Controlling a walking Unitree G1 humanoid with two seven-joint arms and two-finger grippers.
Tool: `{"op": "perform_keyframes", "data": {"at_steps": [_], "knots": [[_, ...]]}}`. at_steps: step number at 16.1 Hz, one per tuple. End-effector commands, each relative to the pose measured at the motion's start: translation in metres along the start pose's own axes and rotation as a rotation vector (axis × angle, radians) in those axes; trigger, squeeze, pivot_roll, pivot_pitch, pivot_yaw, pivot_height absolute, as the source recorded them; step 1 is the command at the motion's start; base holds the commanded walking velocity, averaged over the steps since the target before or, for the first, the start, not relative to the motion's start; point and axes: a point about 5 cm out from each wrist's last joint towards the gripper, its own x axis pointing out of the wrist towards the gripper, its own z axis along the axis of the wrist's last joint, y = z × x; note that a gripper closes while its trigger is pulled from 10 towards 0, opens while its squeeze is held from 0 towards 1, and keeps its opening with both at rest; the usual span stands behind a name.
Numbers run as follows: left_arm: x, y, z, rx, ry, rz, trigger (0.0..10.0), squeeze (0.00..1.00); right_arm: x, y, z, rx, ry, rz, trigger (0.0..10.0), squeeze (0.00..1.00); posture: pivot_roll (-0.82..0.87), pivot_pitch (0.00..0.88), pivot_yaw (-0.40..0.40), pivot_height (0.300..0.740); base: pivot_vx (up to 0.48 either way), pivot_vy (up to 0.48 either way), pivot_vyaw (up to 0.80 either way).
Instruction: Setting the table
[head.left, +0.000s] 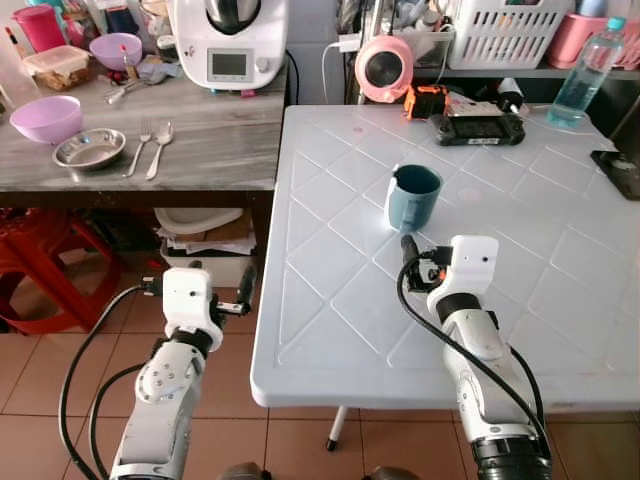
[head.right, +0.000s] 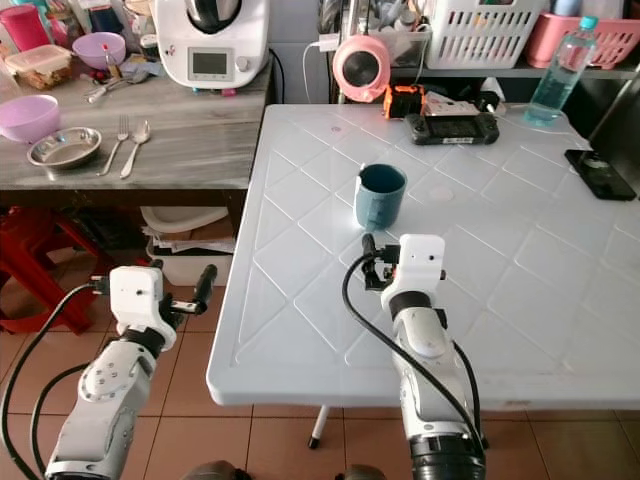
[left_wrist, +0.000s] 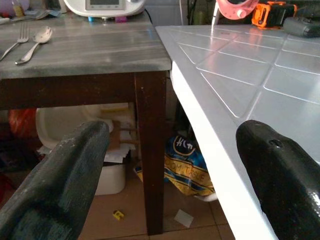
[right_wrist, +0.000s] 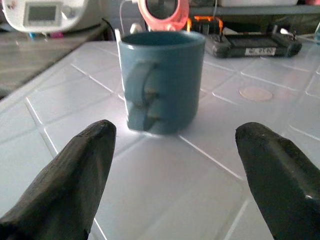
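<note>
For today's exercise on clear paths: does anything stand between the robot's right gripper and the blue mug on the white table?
Nothing visible does. The right gripper hovers over the white table with its fingers open and pointed at the blue mug, which stands upright just ahead; only bare tabletop lies between them.

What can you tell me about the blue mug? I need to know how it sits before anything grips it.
The blue mug is a plain dusty-blue cylinder, apparently glazed ceramic, standing upright and open-topped on the white table. Its looped handle faces the right tool, which hangs just short of it, fingers spread, not touching. What can be seen of its inside looks dark; contents can't be told. Nothing else touches it; it stands apart from the other items on the table.
</note>
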Motion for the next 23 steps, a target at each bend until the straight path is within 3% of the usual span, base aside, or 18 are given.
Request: {"op": "perform_keyframes", "data": {"at_steps": [1, 5, 10, 21, 22, 23], "knots": [[-0.002, 0.003, 0.000, 0.019, 0.002, 0.009, 10.0, 0.00, 0.006, 0.002, 0.007, -0.013, -0.039, -0.002, 10.0, 0.00, 0.00, 0.000, 0.015, 0.740, 0.000, 0.000, 0.00], [-0.006, 0.004, 0.001, 0.029, 0.006, 0.009, 10.0, 0.00, 0.021, 0.001, 0.012, -0.001, -0.042, -0.011, 10.0, 0.00, 0.02, 0.000, 0.018, 0.740, 0.000, 0.000, 0.00], [-0.010, 0.002, 0.002, 0.027, 0.010, 0.006, 10.0, 0.00, 0.031, 0.017, 0.014, -0.006, -0.047, 0.054, 10.0, 0.00, 0.02, 0.005, 0.006, 0.740, 0.000, 0.000, 0.00], [-0.016, 0.004, 0.005, 0.033, 0.028, 0.005, 10.0, 0.00, 0.048, 0.000, 0.020, -0.032, -0.067, -0.043, 10.0, 0.00, 0.04, 0.054, 0.009, 0.740, 0.000, 0.000, 0.00], [-0.017, 0.005, 0.006, 0.035, 0.030, 0.005, 10.0, 0.00, 0.050, 0.000, 0.020, -0.027, -0.065, -0.044, 9.3, 0.00, 0.04, 0.056, 0.010, 0.740, 0.000, 0.000, 0.00], [-0.017, 0.005, 0.006, 0.036, 0.031, 0.005, 10.0, 0.00, 0.051, 0.001, 0.020, -0.025, -0.065, -0.046, 4.6, 0.00, 0.04, 0.056, 0.010, 0.740, 0.000, 0.000, 0.00]]}}
